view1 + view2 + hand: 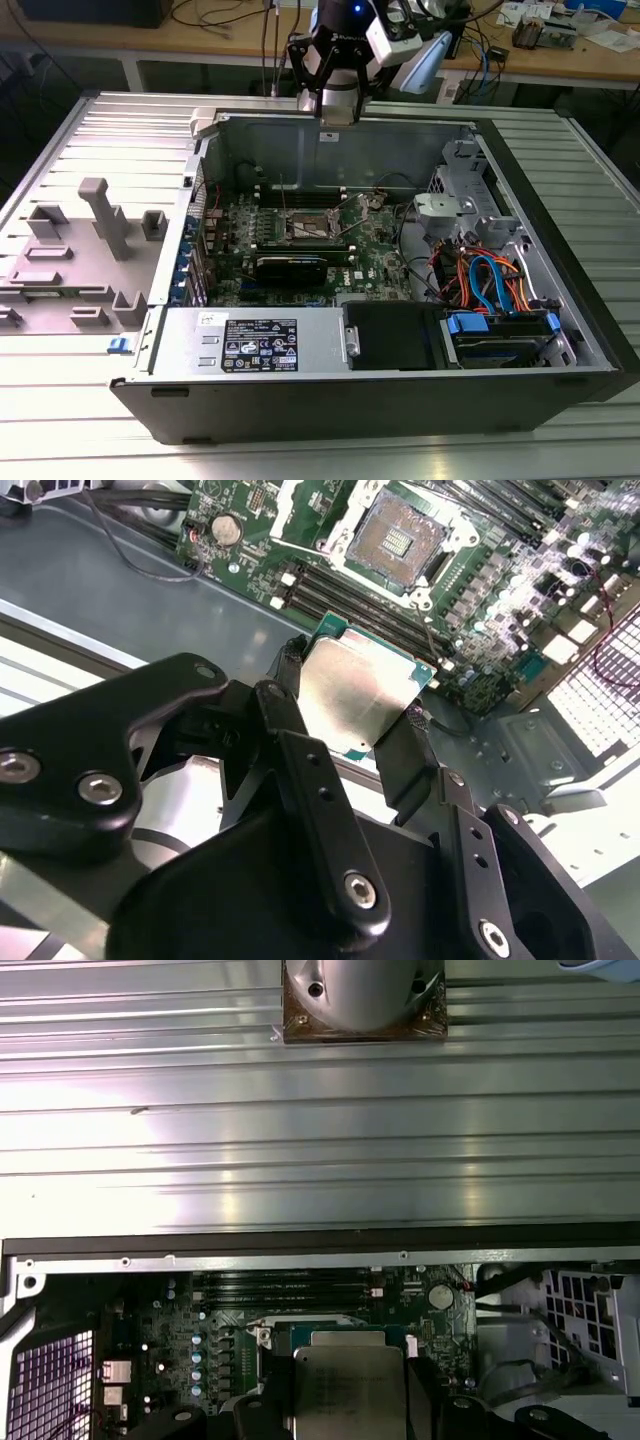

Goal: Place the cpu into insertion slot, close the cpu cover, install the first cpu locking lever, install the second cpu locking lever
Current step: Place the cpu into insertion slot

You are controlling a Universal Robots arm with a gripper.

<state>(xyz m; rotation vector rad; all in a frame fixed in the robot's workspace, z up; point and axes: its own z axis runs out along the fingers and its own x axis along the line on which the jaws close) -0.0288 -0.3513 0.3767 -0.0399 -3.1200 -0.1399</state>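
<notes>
My gripper (352,692) is shut on the cpu (360,695), a flat silver-grey square chip held by two opposite edges between the black fingers (405,760). The first wrist view shows the cpu (350,1390) hanging over the green motherboard. In the exterior view the gripper (338,108) hovers above the far wall of the open computer case. The insertion slot (405,540) lies uncovered with its dark contact field showing, some way below and ahead of the chip, and it sits mid-board (312,228). A light metal plate that looks like the cpu cover (296,498) stands raised at the socket's edge.
The case (560,330) lies open on a ribbed metal table (100,130). Long black RAM slots (350,605) run beside the socket. A power supply (255,340), a drive bay with blue and orange cables (490,285) and a grey fixture (95,215) are also in view.
</notes>
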